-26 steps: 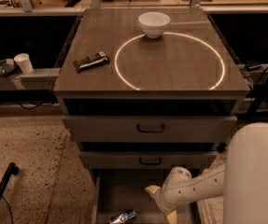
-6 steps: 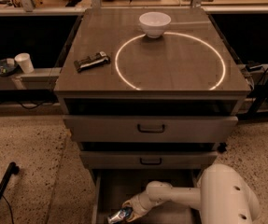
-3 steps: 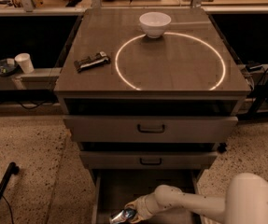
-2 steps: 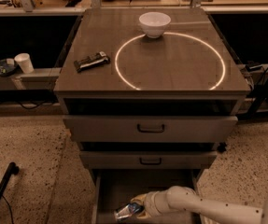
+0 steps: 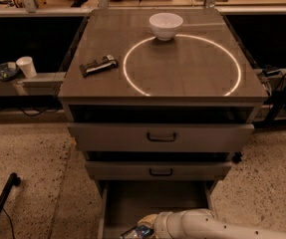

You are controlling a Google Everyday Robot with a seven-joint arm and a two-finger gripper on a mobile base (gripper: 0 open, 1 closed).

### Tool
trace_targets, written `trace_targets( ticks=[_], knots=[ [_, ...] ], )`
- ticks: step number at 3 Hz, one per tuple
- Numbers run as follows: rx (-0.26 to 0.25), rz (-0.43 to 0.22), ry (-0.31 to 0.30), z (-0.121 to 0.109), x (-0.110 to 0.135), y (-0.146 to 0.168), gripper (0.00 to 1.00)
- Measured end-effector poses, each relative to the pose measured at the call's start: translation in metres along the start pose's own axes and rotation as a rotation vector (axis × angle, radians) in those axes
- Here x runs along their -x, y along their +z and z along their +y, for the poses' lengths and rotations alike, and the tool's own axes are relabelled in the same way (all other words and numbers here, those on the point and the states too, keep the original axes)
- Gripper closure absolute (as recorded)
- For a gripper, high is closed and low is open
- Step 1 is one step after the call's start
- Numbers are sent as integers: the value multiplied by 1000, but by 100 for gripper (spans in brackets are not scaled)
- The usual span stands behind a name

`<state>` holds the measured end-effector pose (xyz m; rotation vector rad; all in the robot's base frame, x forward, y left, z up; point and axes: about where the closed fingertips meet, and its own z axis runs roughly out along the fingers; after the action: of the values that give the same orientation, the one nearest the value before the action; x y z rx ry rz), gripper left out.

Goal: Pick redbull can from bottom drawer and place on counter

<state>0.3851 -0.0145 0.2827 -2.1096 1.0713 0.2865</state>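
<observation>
Down in the open drawer (image 5: 155,203), near left: can (image 5: 135,231), right against the tip of the gripper (image 5: 146,227). On a white arm (image 5: 207,224) stretching in from the right. Clenched on the can. Up on the counter (image 5: 97,86): white bowl (image 5: 166,25) at the far rim of the glowing circle (image 5: 124,66), dark packet (image 5: 98,65) to its left.

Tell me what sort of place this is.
Probably a robotics lab or test bay. A glowing white circle marks the counter, cluttered workbenches run behind it, and a white robot arm has its end effector in the open bottom drawer, by the redbull can.
</observation>
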Motion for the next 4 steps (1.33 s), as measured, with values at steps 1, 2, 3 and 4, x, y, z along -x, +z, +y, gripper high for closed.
trace_targets(
  ticks=[1, 2, 3, 4],
  knots=[
    [-28, -4, -22, -10, 8, -18, 100],
    [-117, -1, -103, -31, 36, -70, 100],
    [-160, 24, -192, -43, 72, -135, 100],
    [-192, 68, -187, -42, 69, -161, 100]
  ],
)
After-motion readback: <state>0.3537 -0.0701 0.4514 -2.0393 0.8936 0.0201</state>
